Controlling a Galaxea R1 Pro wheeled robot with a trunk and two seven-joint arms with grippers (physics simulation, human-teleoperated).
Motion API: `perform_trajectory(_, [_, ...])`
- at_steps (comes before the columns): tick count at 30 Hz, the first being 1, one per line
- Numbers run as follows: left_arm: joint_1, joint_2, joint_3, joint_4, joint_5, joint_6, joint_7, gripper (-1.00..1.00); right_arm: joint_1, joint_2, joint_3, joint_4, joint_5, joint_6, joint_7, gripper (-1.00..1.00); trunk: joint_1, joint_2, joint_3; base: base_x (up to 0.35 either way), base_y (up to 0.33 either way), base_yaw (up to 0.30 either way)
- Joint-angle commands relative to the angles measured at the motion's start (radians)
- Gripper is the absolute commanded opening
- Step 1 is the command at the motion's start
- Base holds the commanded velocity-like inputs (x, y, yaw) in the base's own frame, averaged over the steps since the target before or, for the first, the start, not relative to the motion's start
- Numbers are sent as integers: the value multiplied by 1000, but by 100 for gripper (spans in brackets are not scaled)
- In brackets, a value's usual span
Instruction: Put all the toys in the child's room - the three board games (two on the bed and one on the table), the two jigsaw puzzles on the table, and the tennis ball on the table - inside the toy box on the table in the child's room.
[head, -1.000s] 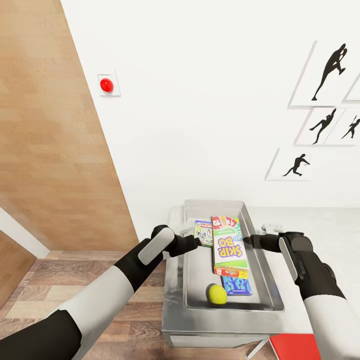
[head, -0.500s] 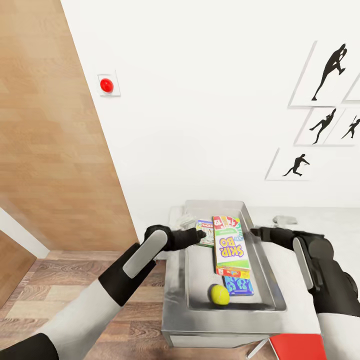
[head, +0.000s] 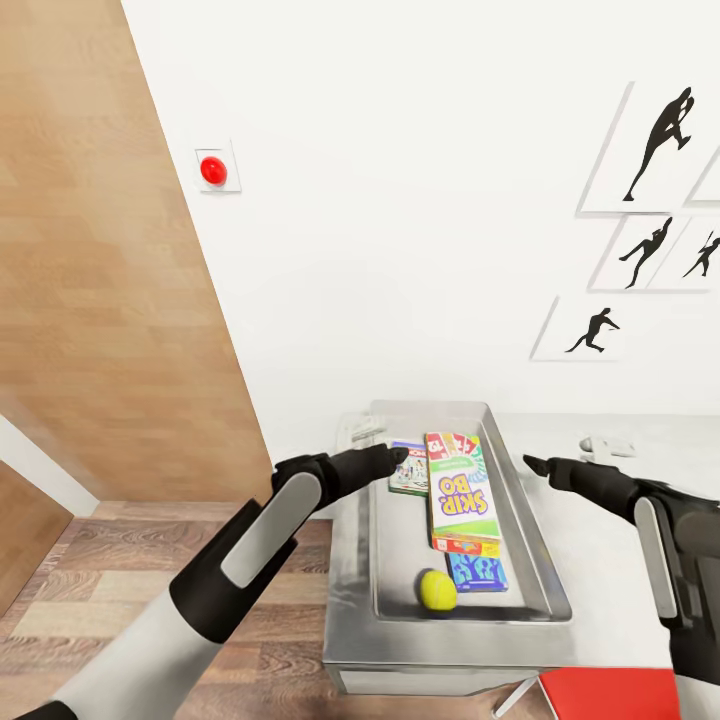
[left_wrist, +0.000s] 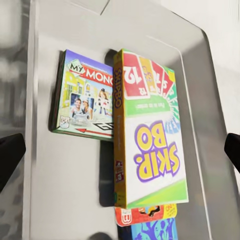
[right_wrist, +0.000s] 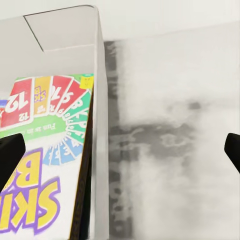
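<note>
The grey toy box (head: 395, 555) stands at the left end of the table (head: 592, 560). In it the Skip-Bo board game (head: 458, 492) lies on top, overlapping the Monopoly one (head: 407, 466) and the blue one (head: 476, 573). The tennis ball (head: 436, 588) rests at the box's near end. My left gripper (head: 397, 455) hovers open at the box's left rim, above the Monopoly game (left_wrist: 85, 97). My right gripper (head: 534, 463) is open just outside the right rim, over the table (right_wrist: 170, 140). The jigsaw puzzles are out of view.
A white wall with framed silhouette pictures (head: 655, 145) and a red button (head: 213, 170) rises behind the table. A wooden panel (head: 110, 300) and wood floor (head: 130, 560) lie to the left. Something red (head: 610, 695) sits at the table's near edge.
Both grippers have drawn away from the Skip-Bo game's sides: the left one rose and moved back, the right one moved out over the table. The game stays in the toy box.
</note>
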Motion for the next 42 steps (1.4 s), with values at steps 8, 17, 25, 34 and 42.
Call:
perform_trajectory(8, [4, 4, -2, -13, 1, -2, 3, 100, 5, -1, -15, -8, -8, 5, 23, 100, 1, -2, -2, 0, 0, 0])
perform_trajectory(17, [6, 5, -1, -28, -1, -3, 4, 100, 8, -2, -27, -11, -8, 2, 65, 100, 1, -2, -2, -9, 0, 0])
perform_trajectory(25, [25, 6, 3, -59, -2, -2, 5, 100, 7, -3, -75, -12, -8, -3, 165, 100, 1, -2, -2, -157, 0, 0])
perform_trajectory(34, [35, 5, 3, -74, -2, -2, 5, 100, 7, -32, -140, -12, -9, -6, 264, 100, 1, -2, -2, -285, 0, 0])
perform_trajectory(42, [37, 5, 3, -79, -2, -3, 6, 100, 7, -74, -172, -12, -8, -6, 329, 100, 1, -2, -2, -317, 0, 0])
